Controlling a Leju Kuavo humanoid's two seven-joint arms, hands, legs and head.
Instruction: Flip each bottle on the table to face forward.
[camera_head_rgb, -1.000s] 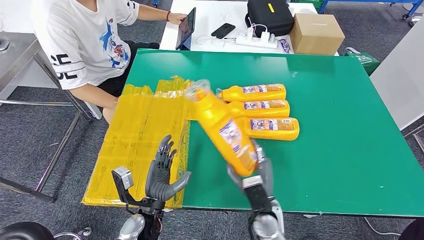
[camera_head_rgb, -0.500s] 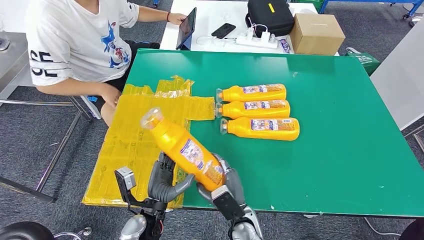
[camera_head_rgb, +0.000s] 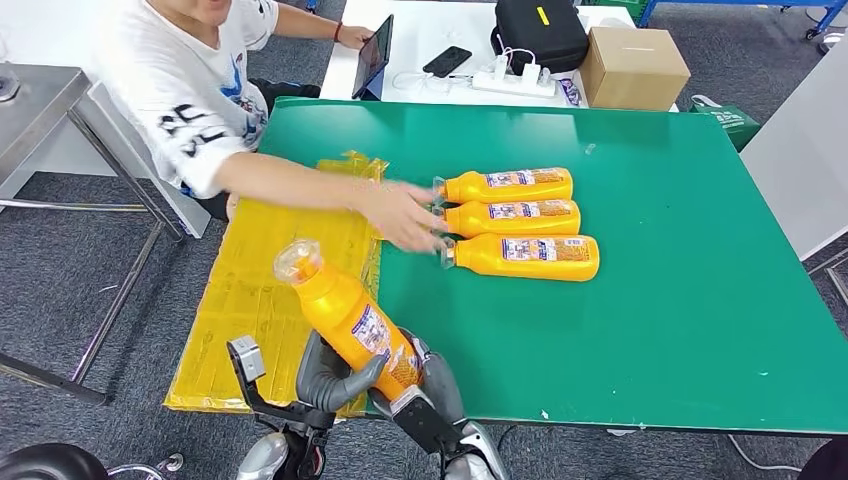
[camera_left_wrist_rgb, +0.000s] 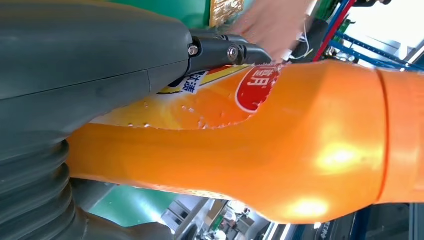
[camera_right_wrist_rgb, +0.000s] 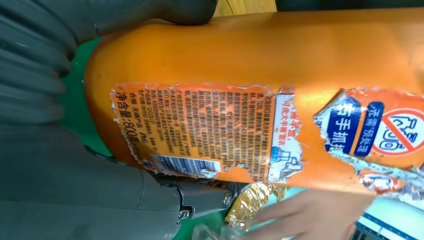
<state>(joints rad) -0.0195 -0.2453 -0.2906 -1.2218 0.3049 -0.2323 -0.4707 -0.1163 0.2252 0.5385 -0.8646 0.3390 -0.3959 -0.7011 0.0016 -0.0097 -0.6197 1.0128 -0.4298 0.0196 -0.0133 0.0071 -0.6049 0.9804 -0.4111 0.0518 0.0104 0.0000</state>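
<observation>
Low in the frame, the left hand (camera_head_rgb: 325, 375) and right hand (camera_head_rgb: 430, 385) both clasp the tilted orange bottle (camera_head_rgb: 345, 315); a person's hand (camera_head_rgb: 405, 215) touches the three bottles (camera_head_rgb: 515, 215) at centre.

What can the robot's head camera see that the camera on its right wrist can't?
The head view alone shows three bottles lying in a row, the yellow plastic sheet, and the left hand. The right wrist view alone shows the torn back label with small print and a barcode. Both show the held orange bottle, the right hand gripping it, and a person's hand reaching in.
</observation>
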